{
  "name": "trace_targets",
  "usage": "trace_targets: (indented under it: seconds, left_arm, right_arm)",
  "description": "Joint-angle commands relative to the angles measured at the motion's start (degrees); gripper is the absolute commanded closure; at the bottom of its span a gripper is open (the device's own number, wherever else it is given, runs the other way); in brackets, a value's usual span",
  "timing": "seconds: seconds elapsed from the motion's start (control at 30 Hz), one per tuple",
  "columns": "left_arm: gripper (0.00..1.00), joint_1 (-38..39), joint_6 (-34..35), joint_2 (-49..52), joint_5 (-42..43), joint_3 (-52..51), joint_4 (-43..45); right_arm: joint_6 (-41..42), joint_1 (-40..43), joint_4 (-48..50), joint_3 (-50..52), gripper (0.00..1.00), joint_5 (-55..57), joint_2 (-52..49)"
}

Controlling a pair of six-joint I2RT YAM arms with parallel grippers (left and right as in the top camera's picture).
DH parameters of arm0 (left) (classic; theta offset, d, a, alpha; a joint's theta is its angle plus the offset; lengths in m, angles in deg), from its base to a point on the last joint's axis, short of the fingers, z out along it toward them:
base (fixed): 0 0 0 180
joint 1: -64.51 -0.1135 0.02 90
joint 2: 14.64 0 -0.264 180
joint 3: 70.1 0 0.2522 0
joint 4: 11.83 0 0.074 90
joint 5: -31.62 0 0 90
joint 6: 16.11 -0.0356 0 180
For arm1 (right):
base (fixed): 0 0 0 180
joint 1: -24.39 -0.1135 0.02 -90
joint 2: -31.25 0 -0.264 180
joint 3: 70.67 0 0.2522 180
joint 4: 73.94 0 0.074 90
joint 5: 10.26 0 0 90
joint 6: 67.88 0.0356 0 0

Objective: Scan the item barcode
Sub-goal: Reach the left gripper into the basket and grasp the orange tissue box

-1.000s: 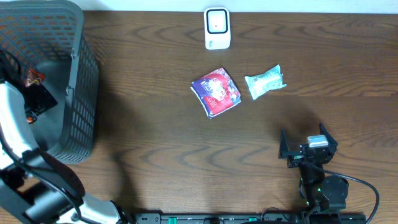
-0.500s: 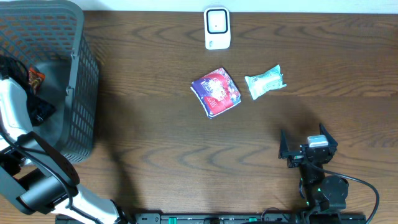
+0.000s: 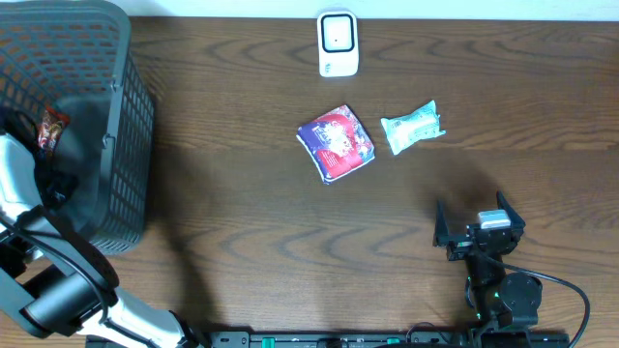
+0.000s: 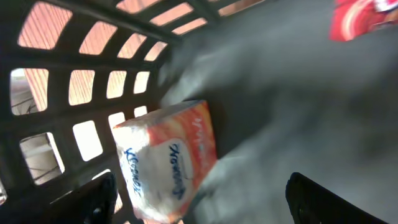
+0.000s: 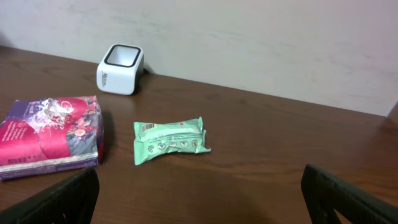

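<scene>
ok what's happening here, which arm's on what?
The left gripper is down inside the basket, open, facing an orange-and-white tissue pack but not gripping it. The right gripper sits open and empty at the near edge of the table. A purple packet and a green packet lie near the white scanner; nothing is being scanned.

left arm (image 3: 14,179) | moved back toward near wall | inside basket (image 3: 135,135)
</scene>
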Motion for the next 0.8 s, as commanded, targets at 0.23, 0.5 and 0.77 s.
trace_targets:
  seconds: [0.23, 0.5, 0.77]
  left_arm:
    - [0.43, -1.95, 0.87, 0.33, -0.96, -3.19, 2.54]
    - [0.54, -1.95, 0.9, 0.33, -0.94, -3.8, 2.82]
    - [0.93, -1.92, 0.39, 0.28, -0.92, -7.02, 5.2]
  right_arm:
    - [0.79, 0.33, -0.24, 0.07, 0.01, 0.09, 0.31]
    - [0.79, 0.33, -0.24, 0.04, 0.01, 0.09, 0.31]
    - [0.79, 0.33, -0.24, 0.07, 0.01, 0.09, 0.31]
